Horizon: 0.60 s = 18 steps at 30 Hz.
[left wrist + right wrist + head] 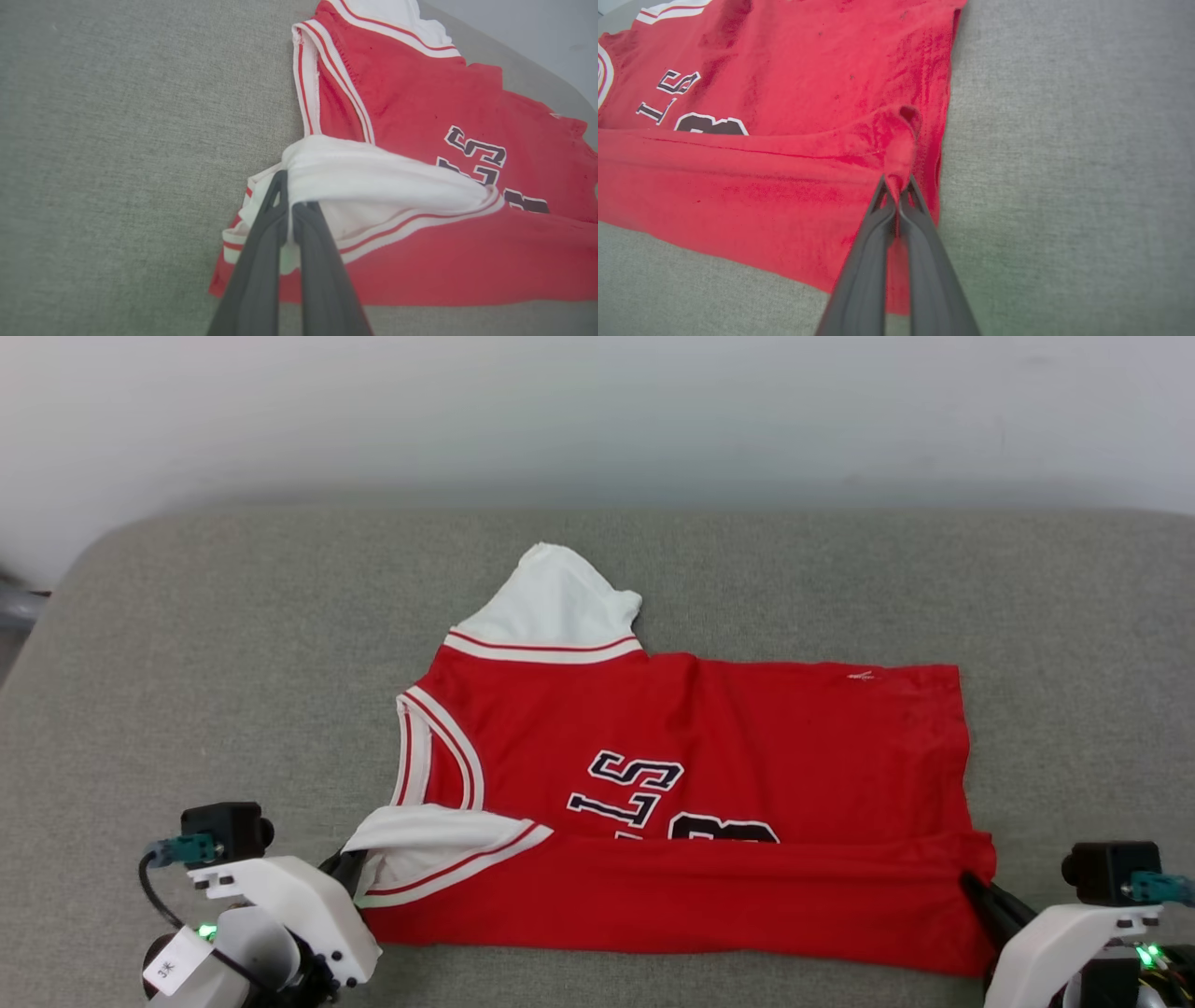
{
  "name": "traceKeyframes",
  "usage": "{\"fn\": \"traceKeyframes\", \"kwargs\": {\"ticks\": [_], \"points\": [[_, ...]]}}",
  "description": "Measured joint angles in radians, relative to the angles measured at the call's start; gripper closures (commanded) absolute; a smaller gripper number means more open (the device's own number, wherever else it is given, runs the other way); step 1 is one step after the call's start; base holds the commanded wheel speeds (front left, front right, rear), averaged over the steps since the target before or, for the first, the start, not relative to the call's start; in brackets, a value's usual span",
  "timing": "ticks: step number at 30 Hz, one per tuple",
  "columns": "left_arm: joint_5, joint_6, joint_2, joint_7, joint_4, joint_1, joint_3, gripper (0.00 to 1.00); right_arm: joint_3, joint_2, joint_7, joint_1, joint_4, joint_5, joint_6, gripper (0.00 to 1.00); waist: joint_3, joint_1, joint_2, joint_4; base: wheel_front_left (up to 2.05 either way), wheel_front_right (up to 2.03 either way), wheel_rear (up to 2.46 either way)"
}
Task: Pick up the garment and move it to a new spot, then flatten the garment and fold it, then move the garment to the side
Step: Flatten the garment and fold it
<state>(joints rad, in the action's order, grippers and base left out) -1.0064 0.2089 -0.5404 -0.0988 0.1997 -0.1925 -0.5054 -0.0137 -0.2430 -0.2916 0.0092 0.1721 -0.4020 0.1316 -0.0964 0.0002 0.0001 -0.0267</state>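
Note:
The garment, a bright red jersey with white sleeves and block characters, lies spread on the grey cushion, its near long edge folded over toward the far side. My left gripper is shut on the near white sleeve; in the left wrist view the dark fingers pinch the white cloth. At the folded hem corner, lower right, my right gripper is shut on red cloth; the right wrist view shows a small red fold bunched between its fingertips.
The grey cushion extends bare to the left and right of the jersey. A pale wall rises behind its far edge. The far white sleeve sticks out toward the wall.

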Motion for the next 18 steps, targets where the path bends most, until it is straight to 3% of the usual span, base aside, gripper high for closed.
{"fn": "traceKeyframes", "kwargs": {"ticks": [9,10,11,12,13,18], "points": [[-0.010,-0.080,0.066,-0.062,0.202,-0.098,-0.055,1.00,-0.044,0.003,0.030,-0.055,0.136,-0.016,0.000,1.00,-0.058,0.0000,0.0000,0.000,0.00,0.00,0.00],[-0.011,-0.087,0.071,-0.069,0.217,-0.107,-0.059,0.96,-0.050,0.003,0.035,-0.060,0.154,-0.023,0.000,0.87,-0.058,0.0000,0.0000,0.000,0.00,0.00,0.00],[-0.012,-0.091,0.076,-0.077,0.230,-0.116,-0.063,0.77,-0.056,0.002,0.042,-0.065,0.166,-0.027,0.000,0.67,-0.056,-0.0001,0.0000,0.000,0.00,0.00,0.00],[-0.012,-0.095,0.077,-0.077,0.243,-0.122,-0.065,0.55,-0.062,0.002,0.052,-0.072,0.176,-0.030,0.000,0.30,-0.053,-0.0001,0.0000,0.000,0.00,0.00,0.00],[-0.012,-0.096,0.080,-0.072,0.255,-0.124,-0.063,0.00,-0.066,0.002,0.071,-0.074,0.183,-0.033,0.000,0.00,-0.049,-0.0001,0.0000,0.001,0.00,0.00,0.00],[-0.010,-0.097,0.085,-0.043,0.283,-0.127,-0.056,0.00,-0.060,0.008,0.222,-0.082,0.183,-0.044,0.000,0.00,-0.012,-0.0001,0.0000,0.004,0.00,0.00,0.00]]}}
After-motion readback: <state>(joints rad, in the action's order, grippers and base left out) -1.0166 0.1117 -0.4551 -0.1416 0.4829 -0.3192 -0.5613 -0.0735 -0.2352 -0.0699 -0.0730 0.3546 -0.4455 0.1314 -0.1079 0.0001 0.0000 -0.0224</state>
